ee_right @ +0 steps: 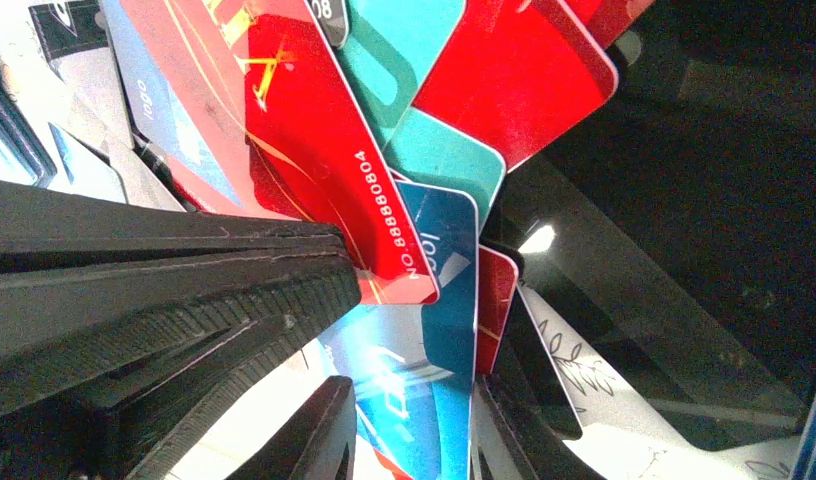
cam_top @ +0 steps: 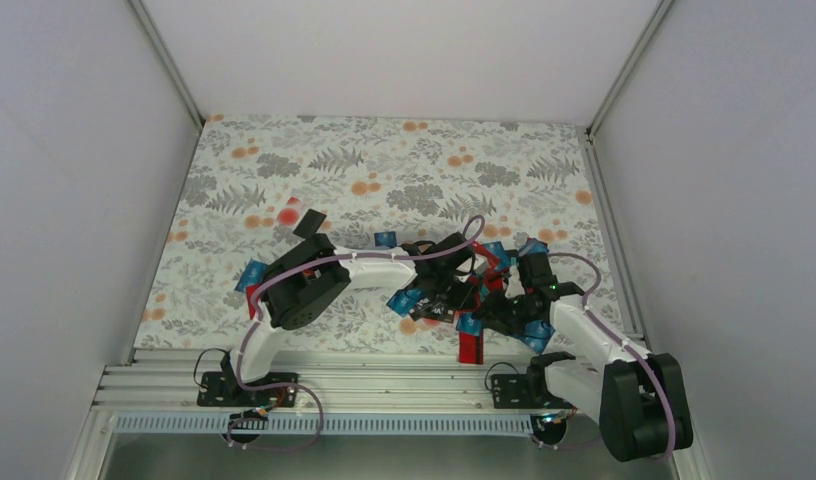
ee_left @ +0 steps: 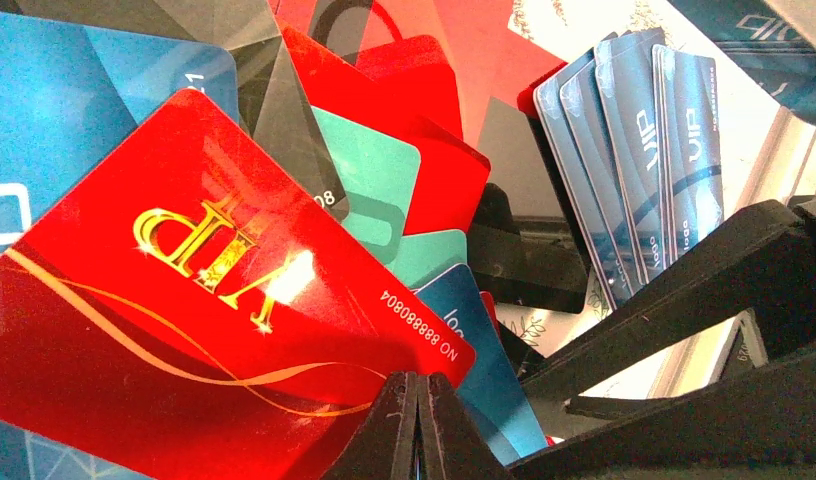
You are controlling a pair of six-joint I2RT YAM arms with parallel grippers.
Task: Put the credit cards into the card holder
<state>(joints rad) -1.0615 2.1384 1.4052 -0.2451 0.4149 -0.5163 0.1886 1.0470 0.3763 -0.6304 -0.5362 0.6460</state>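
Observation:
Both grippers meet in a heap of credit cards (cam_top: 454, 295) near the front edge of the floral cloth, right of centre. My left gripper (cam_top: 450, 286) (ee_left: 416, 385) is shut on the lower edge of a red VIP card (ee_left: 214, 260), near its numbered corner; that card also shows in the right wrist view (ee_right: 314, 130). My right gripper (cam_top: 482, 302) (ee_right: 416, 400) has its jaws apart with a bright blue card (ee_right: 434, 350) standing between them; I cannot tell whether they press on it. Several navy VIP cards (ee_left: 644, 160) fan upright behind. I cannot pick out the card holder.
Loose cards lie on the cloth: blue ones (cam_top: 251, 275) (cam_top: 385, 239), a black one (cam_top: 309, 223), a red one (cam_top: 471, 345) at the near edge. White walls close in both sides. A metal rail (cam_top: 314, 380) runs along the front.

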